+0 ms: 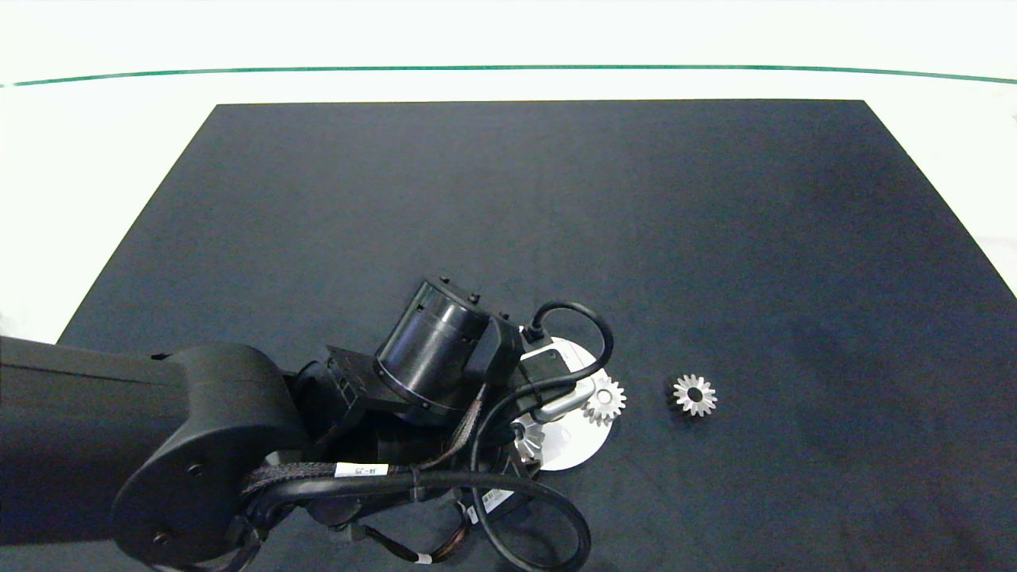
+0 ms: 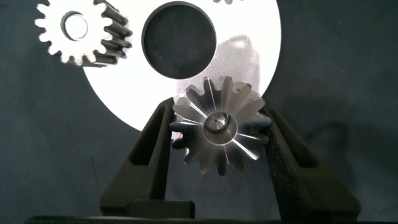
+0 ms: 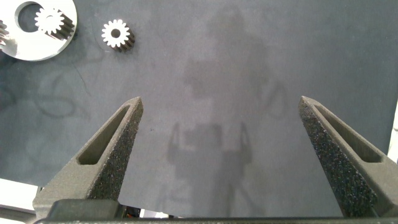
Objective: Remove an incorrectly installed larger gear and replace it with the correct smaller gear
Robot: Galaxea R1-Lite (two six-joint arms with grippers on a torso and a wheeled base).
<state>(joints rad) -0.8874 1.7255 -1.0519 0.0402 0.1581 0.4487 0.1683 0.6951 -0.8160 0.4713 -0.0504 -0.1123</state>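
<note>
In the lower middle of the head view the left gripper (image 2: 219, 134) sat over the round silver base plate (image 1: 574, 445), its fingers (image 2: 152, 155) pressed against opposite sides of the larger gear (image 2: 219, 129), pinching it at the plate's edge with its centre facing the wrist camera. Whether the gear was already lifted clear of its seat could not be told for sure. The smaller gear (image 1: 694, 394) lay loose on the dark mat (image 1: 556, 222), just right of the plate in the head view, nearer the left arm. Another small gear (image 1: 605, 400) stood on the plate's right side. The right gripper (image 3: 217, 155) hung spread wide and empty above bare mat, outside the head view.
</note>
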